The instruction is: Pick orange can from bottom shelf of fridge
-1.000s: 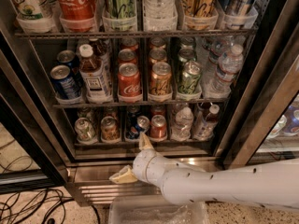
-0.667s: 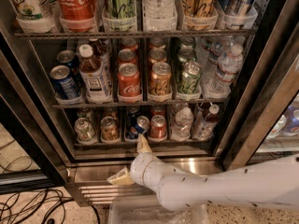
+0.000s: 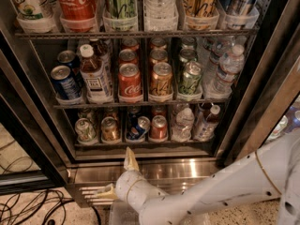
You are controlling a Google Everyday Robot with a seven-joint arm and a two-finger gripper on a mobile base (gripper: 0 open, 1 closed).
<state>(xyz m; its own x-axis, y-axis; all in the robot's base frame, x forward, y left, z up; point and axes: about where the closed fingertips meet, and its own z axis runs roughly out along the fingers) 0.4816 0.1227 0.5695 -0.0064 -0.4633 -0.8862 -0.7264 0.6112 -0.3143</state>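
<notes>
The fridge (image 3: 33,121) stands open before me with three wire racks. On the bottom shelf (image 3: 140,145) the orange can (image 3: 110,129) stands upright in the second lane from the left, between a greenish silver can (image 3: 85,129) and a tilted blue can (image 3: 139,128). A small red can (image 3: 158,127) stands further right. My gripper (image 3: 117,175) is below and in front of the shelf, over the steel base, open and empty. One cream fingertip (image 3: 130,159) points up toward the shelf. It touches no can.
A water bottle and a brown drink bottle fill the right of the bottom shelf. The middle rack holds taller cans, among them an amber-gold one (image 3: 161,79). The ribbed steel base (image 3: 187,170) juts out below. Cables (image 3: 28,210) lie on the floor at left. The door frame (image 3: 262,102) stands at right.
My gripper and arm have moved left and a little down, away from the bottom shelf's front edge. The cans have not moved.
</notes>
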